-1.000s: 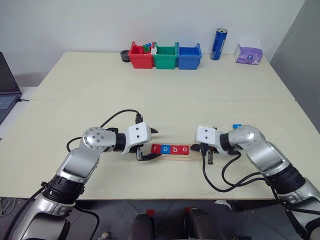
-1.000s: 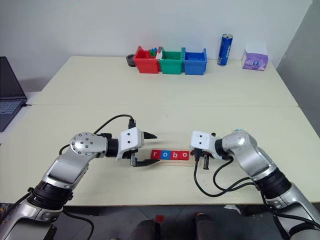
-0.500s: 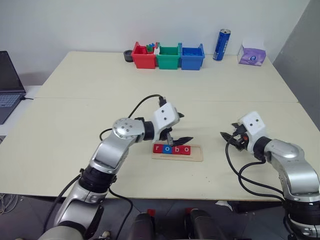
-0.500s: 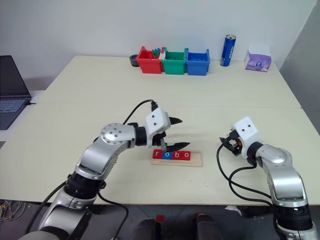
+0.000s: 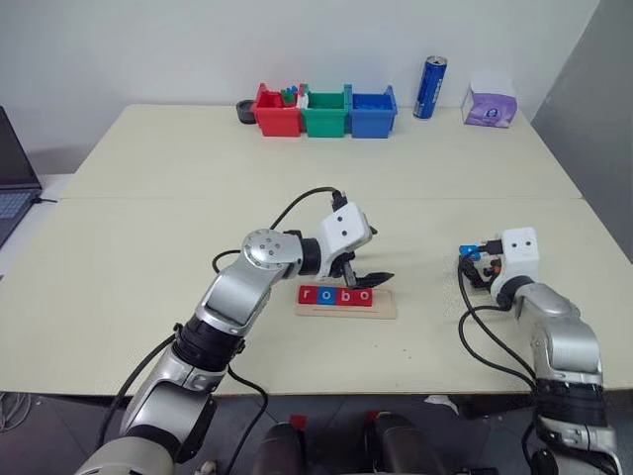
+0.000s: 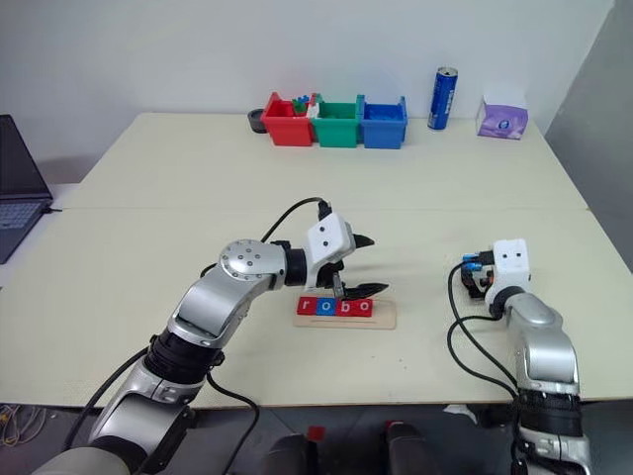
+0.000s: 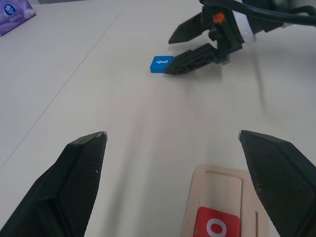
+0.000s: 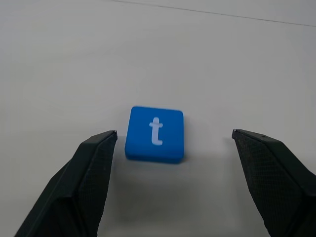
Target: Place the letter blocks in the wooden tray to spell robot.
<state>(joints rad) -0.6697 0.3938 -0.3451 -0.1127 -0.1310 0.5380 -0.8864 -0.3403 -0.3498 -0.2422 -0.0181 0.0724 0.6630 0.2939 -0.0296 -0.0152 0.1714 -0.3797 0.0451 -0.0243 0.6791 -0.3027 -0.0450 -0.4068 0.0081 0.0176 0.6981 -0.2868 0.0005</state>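
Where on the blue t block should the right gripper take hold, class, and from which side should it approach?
Grip the blue t block across its two opposite side edges, coming in low from the right. It lies flat on the table, apart from the tray, so only its thin edges offer purchase. The open right gripper already straddles it.

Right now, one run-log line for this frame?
tray: pale wooden tray holds r-o-b-o | pending: blue square t block on table | right claw: open, straddling t | left claw: open, over tray

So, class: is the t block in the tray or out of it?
Out. The t block lies flat on the table, apart from the tray.
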